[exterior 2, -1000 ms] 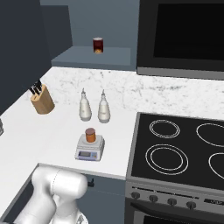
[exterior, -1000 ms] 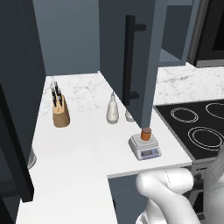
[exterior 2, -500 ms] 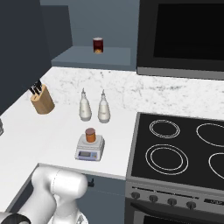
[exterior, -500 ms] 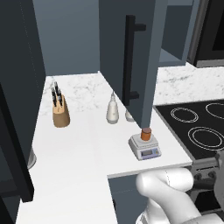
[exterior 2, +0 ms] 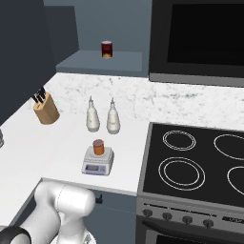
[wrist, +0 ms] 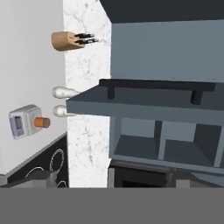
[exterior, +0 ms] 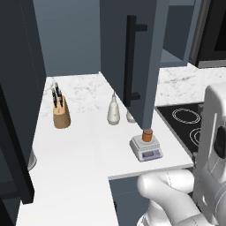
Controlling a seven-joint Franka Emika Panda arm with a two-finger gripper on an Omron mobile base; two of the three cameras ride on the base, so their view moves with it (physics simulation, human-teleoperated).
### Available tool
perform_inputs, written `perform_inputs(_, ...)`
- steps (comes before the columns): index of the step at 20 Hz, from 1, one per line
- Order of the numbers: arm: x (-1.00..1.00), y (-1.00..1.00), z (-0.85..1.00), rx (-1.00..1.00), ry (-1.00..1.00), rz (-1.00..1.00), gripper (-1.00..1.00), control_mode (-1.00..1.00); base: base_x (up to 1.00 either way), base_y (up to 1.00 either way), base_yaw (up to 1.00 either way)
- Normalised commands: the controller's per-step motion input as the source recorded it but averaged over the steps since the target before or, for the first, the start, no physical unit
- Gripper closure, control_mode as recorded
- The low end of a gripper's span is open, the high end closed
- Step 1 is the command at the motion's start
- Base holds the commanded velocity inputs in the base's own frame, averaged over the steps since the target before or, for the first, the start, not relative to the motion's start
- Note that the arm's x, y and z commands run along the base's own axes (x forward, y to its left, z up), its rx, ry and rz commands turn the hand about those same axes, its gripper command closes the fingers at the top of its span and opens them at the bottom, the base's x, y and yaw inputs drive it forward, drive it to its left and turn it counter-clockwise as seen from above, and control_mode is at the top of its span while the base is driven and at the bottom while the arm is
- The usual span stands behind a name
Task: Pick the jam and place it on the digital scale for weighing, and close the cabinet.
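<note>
Item: the jam [exterior: 147, 135], upright on the digital scale [exterior: 146, 150], on the white counter [exterior: 84, 150] beside the stove [exterior 2: 195, 164]. Item: the cabinet [exterior: 134, 57], door swung open, black bar handle [wrist: 159, 87] facing me. My gripper [wrist: 111, 175]: fingers spread apart, holding nothing.

The end effector [wrist: 111, 175] is open and empty, its view rolled sideways.
</note>
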Motion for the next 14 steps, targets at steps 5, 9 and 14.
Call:
perform_inputs(5, 0.14, 0.02, 0.0, -0.06, 0.0, 0.01, -1.0, -1.0, 0.0, 0.0, 0.0)
perform_inputs(9, 0.23, 0.0, 0.0, -0.04, 0.0, 0.01, -1.0, -1.0, 0.0, 0.0, 0.0)
perform_inputs(14, 0.31, 0.0, -0.08, -0.05, 0.0, 0.01, -1.0, -1.0, 0.0, 0.0, 0.0)
